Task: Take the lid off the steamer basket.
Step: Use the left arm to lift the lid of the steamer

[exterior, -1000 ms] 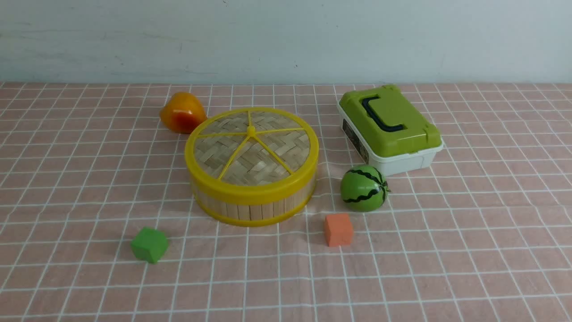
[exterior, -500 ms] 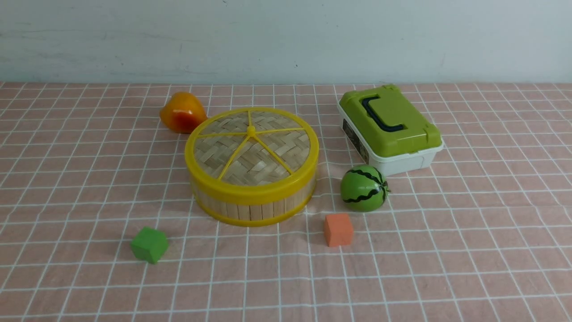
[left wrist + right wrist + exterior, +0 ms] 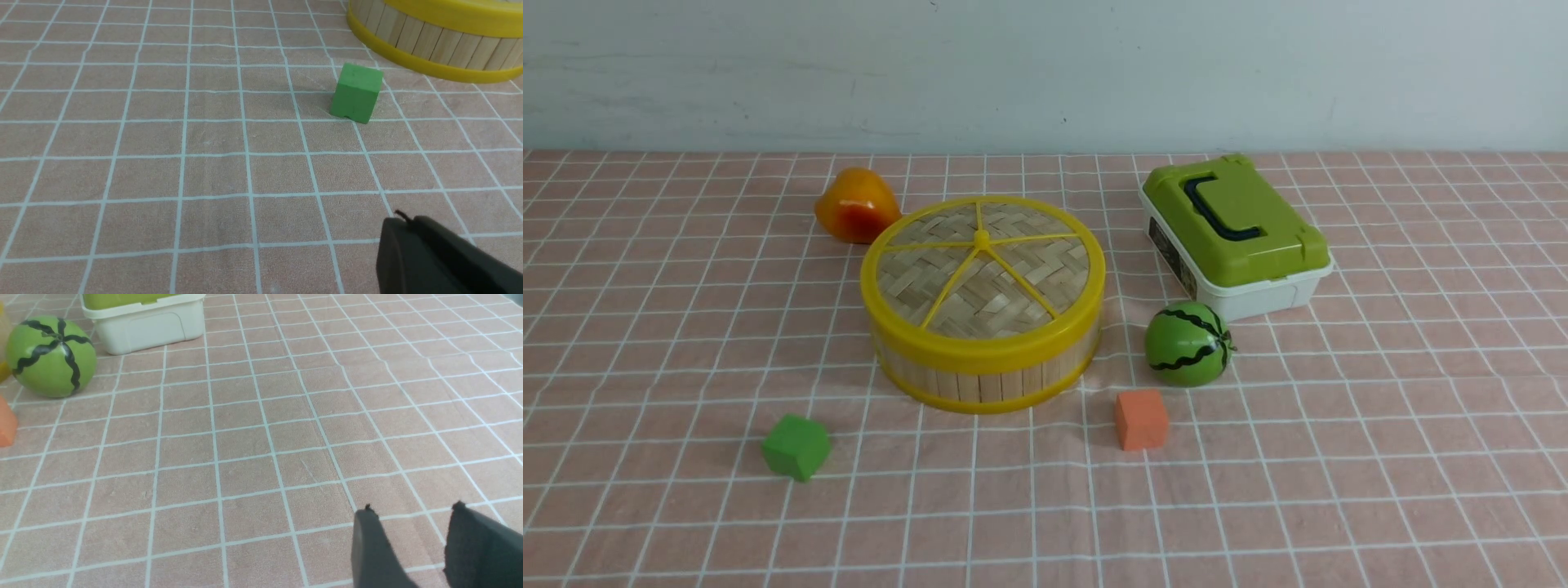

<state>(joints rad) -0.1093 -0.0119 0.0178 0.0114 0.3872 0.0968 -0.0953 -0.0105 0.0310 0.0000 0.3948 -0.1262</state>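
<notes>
The lid [image 3: 983, 273], woven tan bamboo with a yellow rim and yellow spokes, sits closed on the steamer basket [image 3: 984, 377] in the middle of the table. The basket's slatted wall and yellow rims also show in the left wrist view [image 3: 433, 45]. Neither gripper shows in the front view. My left gripper [image 3: 404, 222] hovers low over the cloth with its dark fingers pressed together, short of the green cube. My right gripper [image 3: 412, 512] is open and empty over bare cloth, with a clear gap between its fingers.
A green cube [image 3: 796, 446] lies front left of the basket, an orange cube [image 3: 1141, 419] front right. A toy watermelon [image 3: 1187, 343] and a white box with green top [image 3: 1235, 233] stand to the right. An orange-yellow toy fruit [image 3: 856, 205] sits behind left.
</notes>
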